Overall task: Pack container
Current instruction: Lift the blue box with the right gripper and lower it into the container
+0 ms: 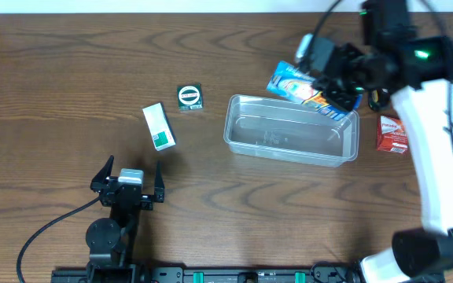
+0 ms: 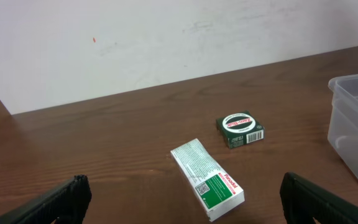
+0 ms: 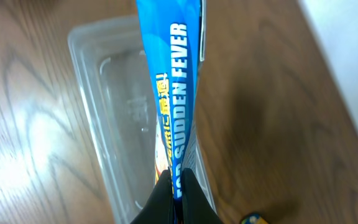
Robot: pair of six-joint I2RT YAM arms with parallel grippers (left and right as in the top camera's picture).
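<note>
Tabletop (image 1: 61,63) of brown wood under container (image 1: 285,132), white wall (image 2: 166,43).

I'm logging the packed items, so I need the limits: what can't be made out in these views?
- Blue packet: edge-on in the right wrist view; overhead, the right gripper covers part of it.
- Red box: print too small overhead.
- Container: cut off by the left wrist view's right edge.
- Left gripper: only fingertips show in its wrist view.

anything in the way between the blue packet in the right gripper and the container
Nothing visible. The right gripper holds the blue packet over the far edge of the container, which is empty inside.
</note>
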